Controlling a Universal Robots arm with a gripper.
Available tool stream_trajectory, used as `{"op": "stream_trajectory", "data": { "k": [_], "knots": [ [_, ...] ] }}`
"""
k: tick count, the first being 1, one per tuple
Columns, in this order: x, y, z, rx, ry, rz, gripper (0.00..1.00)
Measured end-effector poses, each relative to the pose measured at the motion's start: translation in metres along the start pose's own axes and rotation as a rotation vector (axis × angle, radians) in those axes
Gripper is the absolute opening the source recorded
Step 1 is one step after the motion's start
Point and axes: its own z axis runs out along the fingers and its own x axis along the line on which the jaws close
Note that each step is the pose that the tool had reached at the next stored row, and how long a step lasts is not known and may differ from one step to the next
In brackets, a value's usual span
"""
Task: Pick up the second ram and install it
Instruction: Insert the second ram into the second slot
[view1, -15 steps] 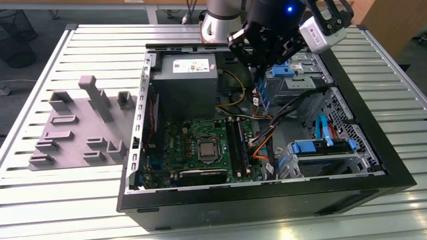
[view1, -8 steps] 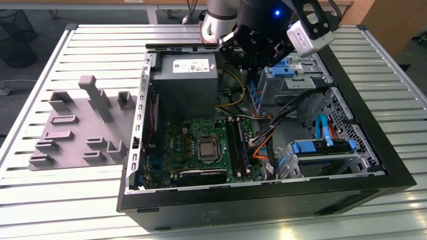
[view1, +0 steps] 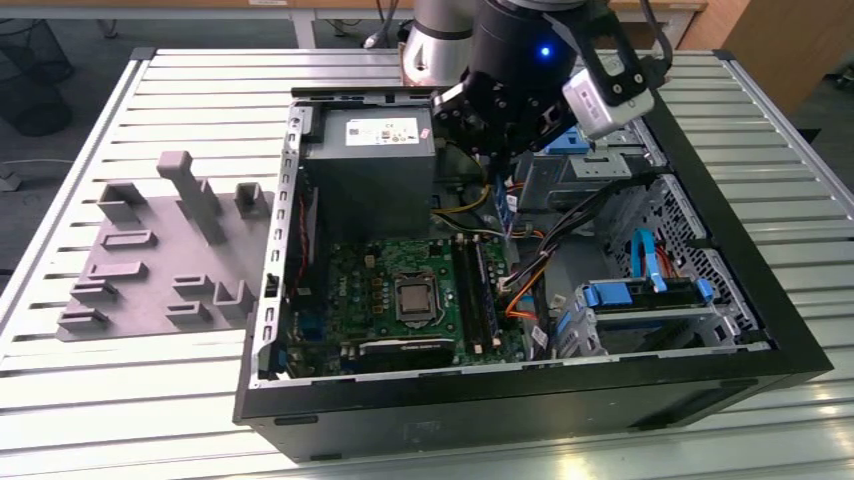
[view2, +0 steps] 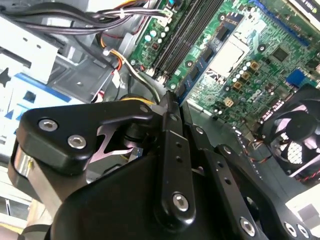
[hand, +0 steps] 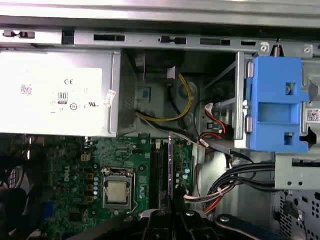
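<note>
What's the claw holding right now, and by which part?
The claw pinches the second ram across its flat faces, by the part nearest the wrist, over the motherboard.

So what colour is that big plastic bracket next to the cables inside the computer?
Bright blue. The plastic bracket shows best in the first wrist view, mounted on the grey metal drive cage.

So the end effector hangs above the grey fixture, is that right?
No. In the exterior view the end effector hangs above the open case, by the power supply; the grey fixture lies apart, at that view's left.
</note>
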Motion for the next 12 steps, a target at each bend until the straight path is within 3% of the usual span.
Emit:
{"op": "stream_trajectory", "data": {
  "k": [4, 12],
  "knots": [
    [0.0025, -0.0066, 0.0036, -0.0005, 0.0007, 0.0, 0.14],
    [0.003, -0.0072, 0.0046, -0.0004, 0.0012, -0.002, 0.14]
  ]
}}
